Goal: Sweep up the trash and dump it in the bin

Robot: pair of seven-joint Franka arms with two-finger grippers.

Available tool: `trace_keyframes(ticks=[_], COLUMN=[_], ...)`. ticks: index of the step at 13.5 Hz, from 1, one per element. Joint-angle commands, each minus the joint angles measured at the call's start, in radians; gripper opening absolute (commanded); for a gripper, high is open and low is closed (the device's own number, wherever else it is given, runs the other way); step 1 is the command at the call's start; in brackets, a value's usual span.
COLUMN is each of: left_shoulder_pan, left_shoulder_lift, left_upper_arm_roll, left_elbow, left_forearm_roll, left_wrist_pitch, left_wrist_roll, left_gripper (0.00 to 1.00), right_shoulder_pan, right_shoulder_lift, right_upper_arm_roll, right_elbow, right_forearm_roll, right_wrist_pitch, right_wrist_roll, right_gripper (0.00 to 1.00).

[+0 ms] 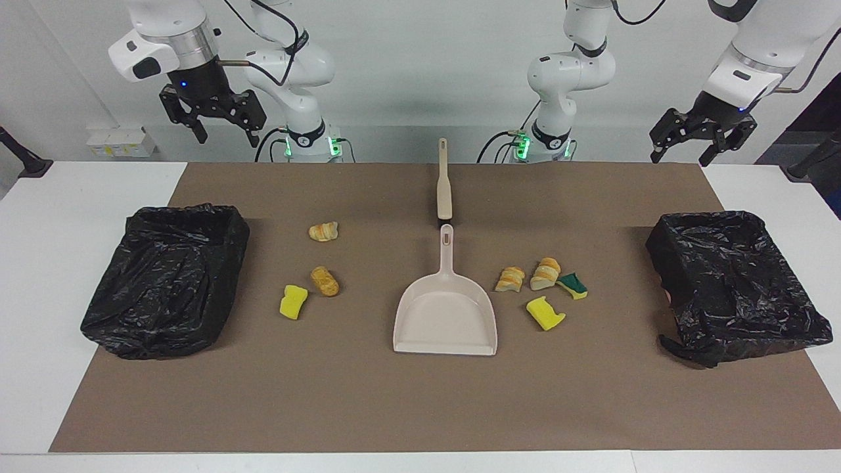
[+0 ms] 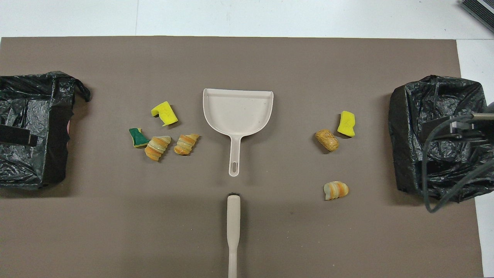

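Overhead first, a beige dustpan lies mid-table with its mouth pointing away from the robots and its handle toward them, in line with a beige brush nearer the arms; that layout apparently puts both handles within easy reach. Seven bits of trash lie in two clusters: a yellow sponge piece, a green-faced sponge piece and two striped bread chunks toward the left arm's end, and a second yellow sponge, a brown bread roll and a lone striped chunk toward the right arm's end. Each cluster has its own bin lined with a black bag, one at the left arm's end and one at the right arm's, so either load likely has a short trip. From the facing view, the left gripper hangs raised above the left bin, fingers spread and empty; the right gripper hangs likewise at its own end, also spread and empty. The left arm waits, the right arm is moving, and no sweeping has begun. A brown mat covers the white table, giving a flat sweeping surface, with a plain pale wall rising past the arm bases.
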Motion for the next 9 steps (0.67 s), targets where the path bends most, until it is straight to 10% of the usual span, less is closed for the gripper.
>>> trace_keyframes(ticks=[1, 9], left_shoulder_pan=[0.008, -0.009], left_shoulder_lift=[-0.019, -0.019], left_upper_arm_roll=[-0.002, -0.011], left_elbow=[-0.017, -0.017], left_forearm_roll=[-0.003, -0.003], left_wrist_pitch=[-0.001, -0.012], left_wrist_roll=[-0.003, -0.004], left_gripper=[1.00, 1.00], right_shoulder_pan=[0.036, 0.254], right_shoulder_lift=[0.039, 0.292], right_upper_arm_roll=[0.003, 0.003], right_elbow=[0.003, 0.084], right_forearm_roll=[0.000, -0.009], right_wrist_pitch=[0.038, 0.233], right_wrist_roll=[0.026, 0.311], right_gripper=[1.00, 1.00])
